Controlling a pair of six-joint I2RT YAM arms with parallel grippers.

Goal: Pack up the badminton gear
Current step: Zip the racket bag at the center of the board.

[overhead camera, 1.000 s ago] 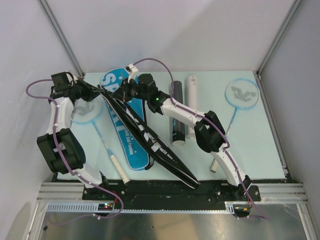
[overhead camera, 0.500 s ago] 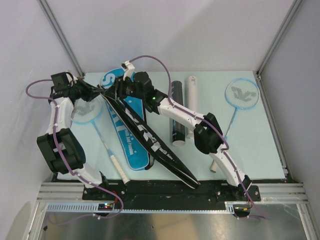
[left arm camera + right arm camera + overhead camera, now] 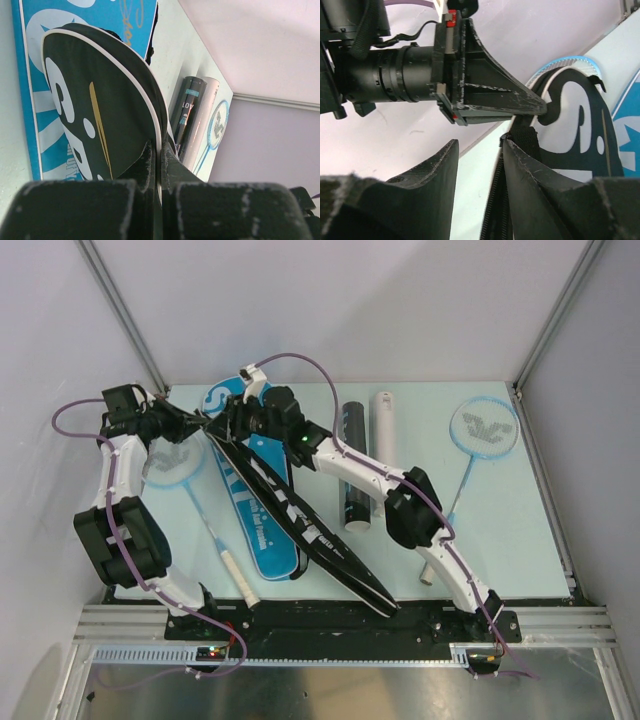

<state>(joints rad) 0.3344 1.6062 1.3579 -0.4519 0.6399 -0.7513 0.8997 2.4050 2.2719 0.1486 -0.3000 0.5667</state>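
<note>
**A:** As we read from the left edge, what comes first?

**B:** The left racket [image 3: 168, 462]. Its blue-rimmed head lies partly under the left arm, and its white handle points toward the near edge of the table [image 3: 500, 530]. A dark emblem sits on the strings, but I cannot read it.

**A:** And the left gripper [image 3: 207, 424]?

**B:** It is pinched tight on the white-piped rim of the black cover [image 3: 300, 525], at its far end. That cover runs diagonally to the near edge and lies over the blue cover [image 3: 262, 540].

**A:** Any lettering?

**B:** Both covers carry big white letters. On the blue one a large "S" shows at the far end. The small white print along the black one is too small to read.

**A:** The right gripper [image 3: 232, 422]?

**B:** It is just beside the left one, fingers apart and gripping nothing. The black cover's zip edge lies in the gap, close to one finger.

**A:** Further right?

**B:** The black tube [image 3: 354, 485] and the white tube [image 3: 384, 435] lie side by side. In the left wrist view the black one bears letters that look like "LOY". Then comes the right racket [image 3: 483, 427], well apart from the tubes and flat on the table.
</note>
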